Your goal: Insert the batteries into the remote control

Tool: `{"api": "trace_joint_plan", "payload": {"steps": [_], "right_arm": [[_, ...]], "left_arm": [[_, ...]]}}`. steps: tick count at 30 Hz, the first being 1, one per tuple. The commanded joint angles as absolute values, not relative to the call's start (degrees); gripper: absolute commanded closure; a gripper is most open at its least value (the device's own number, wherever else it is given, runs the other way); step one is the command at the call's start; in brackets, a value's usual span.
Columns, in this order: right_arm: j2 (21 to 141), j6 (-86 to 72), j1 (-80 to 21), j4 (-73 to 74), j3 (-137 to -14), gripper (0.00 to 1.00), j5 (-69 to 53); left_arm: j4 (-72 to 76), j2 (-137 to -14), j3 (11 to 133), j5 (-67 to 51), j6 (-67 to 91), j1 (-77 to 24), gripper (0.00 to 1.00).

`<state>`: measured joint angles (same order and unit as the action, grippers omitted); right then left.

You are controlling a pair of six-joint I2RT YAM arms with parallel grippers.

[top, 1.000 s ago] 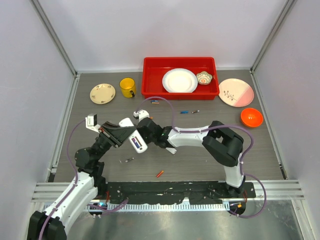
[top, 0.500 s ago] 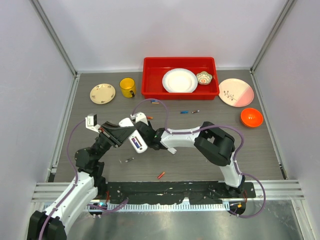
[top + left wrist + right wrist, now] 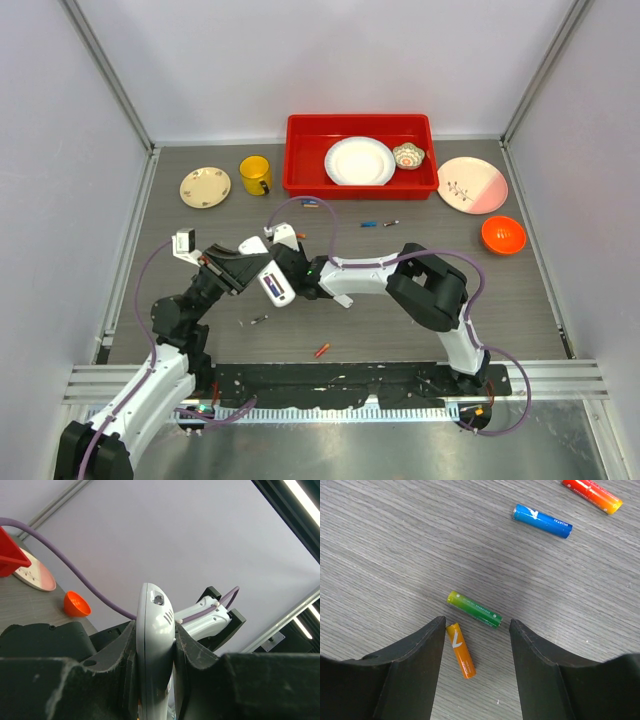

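TOP EXTERNAL VIEW
- Bench (image 3: 380, 330): grey wood-grain top, walled on three sides.
- Remote control (image 3: 272, 285): white, held tilted off the bench, left of centre, with a dark patch on its upper face.
- Left gripper (image 3: 258, 272): clenched on the remote control.
- Right gripper (image 3: 292, 252): just to the far right of the remote control, pointing down at the bench.
- Dark battery (image 3: 259, 320): flat on the bench, just near of the remote control.
- Red battery (image 3: 321, 349): flat on the bench, close to the near edge.
- Red tray (image 3: 300, 150): far centre, holding a white plate (image 3: 357, 160) and a small patterned bowl (image 3: 408, 155).
- Yellow cup (image 3: 255, 175): left of the red tray, with a beige plate (image 3: 205, 187) further left.
- Pink plate (image 3: 472, 185): right of the red tray, with an orange bowl (image 3: 503, 234) near of it.

LEFT WRIST VIEW
- Remote control: seen edge-on and upright, with a black finger pressed against each side.
- Behind it: the right arm (image 3: 205, 620), with the orange bowl and pink plate at left.

RIGHT WRIST VIEW
- Right gripper: released, fingers apart, nothing between them but bench and the orange battery.
- Green battery (image 3: 474, 609): flat, just beyond the fingertips, in line with the gap.
- Orange battery (image 3: 460, 650): flat inside the gap, just beside the finger at the view's left. Whether they touch cannot be told.
- Blue battery (image 3: 542, 521): farther off, well apart from the green battery.
- Red-orange battery (image 3: 591, 493): beyond the blue battery, at the view's edge.
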<state>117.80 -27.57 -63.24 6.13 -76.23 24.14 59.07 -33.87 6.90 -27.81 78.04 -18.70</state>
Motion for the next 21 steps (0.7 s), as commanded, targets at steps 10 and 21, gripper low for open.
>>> {"api": "trace_joint_plan", "payload": {"steps": [10,21], "right_arm": [[118.3,-26.37,-62.67,3.87,-76.72,0.35,26.45],[119.88,-25.49,-60.47,3.52,-77.43,0.4,25.93]], "left_arm": [[60.38,-33.4,6.5,-26.46,78.31,-18.9,1.0],[60.12,-33.31,6.24,-26.28,78.31,-18.9,1.0]]}}
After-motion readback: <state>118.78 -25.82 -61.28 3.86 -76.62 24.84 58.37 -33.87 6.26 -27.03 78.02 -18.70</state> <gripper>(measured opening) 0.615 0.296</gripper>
